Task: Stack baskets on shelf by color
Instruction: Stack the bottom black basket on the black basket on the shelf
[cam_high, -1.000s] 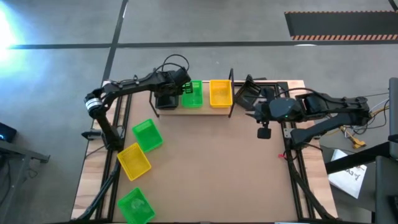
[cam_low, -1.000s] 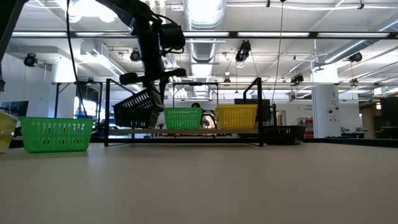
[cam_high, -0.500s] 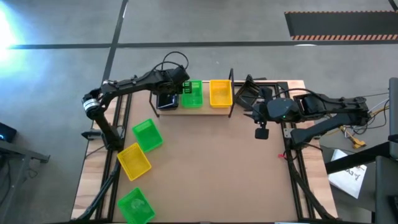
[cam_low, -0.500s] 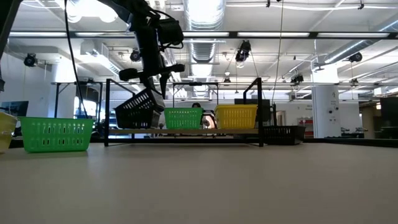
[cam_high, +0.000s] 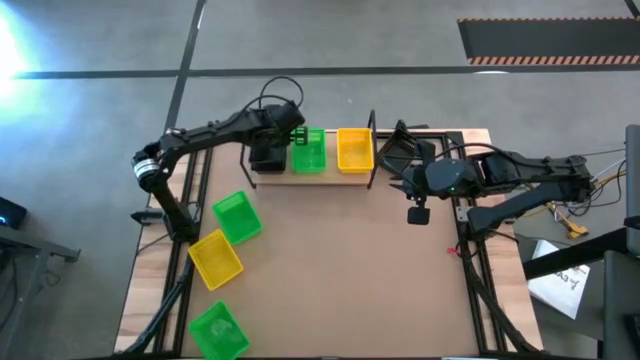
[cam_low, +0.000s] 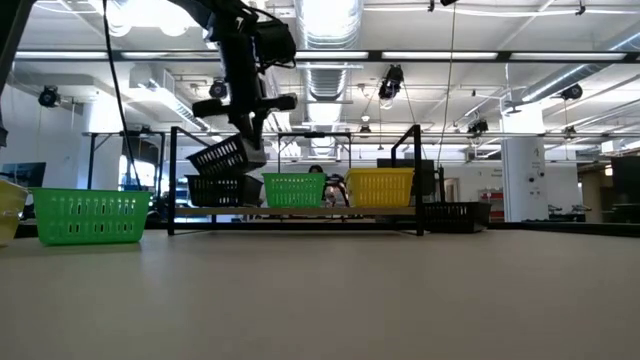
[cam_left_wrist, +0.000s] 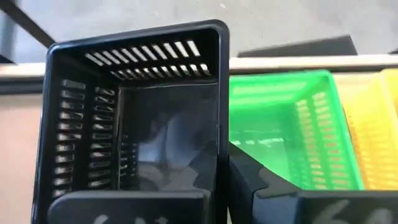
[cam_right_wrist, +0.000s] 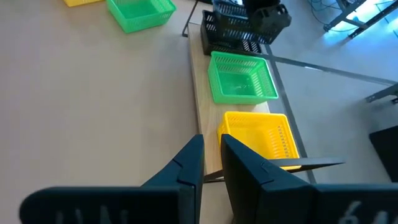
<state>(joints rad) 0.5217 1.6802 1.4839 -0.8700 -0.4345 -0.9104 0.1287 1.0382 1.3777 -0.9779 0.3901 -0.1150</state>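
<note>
Shelf, empty green basket, yellow basket

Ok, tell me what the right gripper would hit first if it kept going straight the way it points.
Probably the yellow basket on the shelf: the right gripper points toward that end of the board. Depth is unclear, so it might pass just above the rim.

A big open industrial hall, more lab or workshop than anything homely. Overhead run rows of strip lights, a fat silver ventilation duct and bare white beams, with a white column off to one side. The floor is plain grey concrete marked with dark lines, plus a black mat with a hazard-striped edge. The tabletop sits on a black metal frame, cables trailing at its side
</note>
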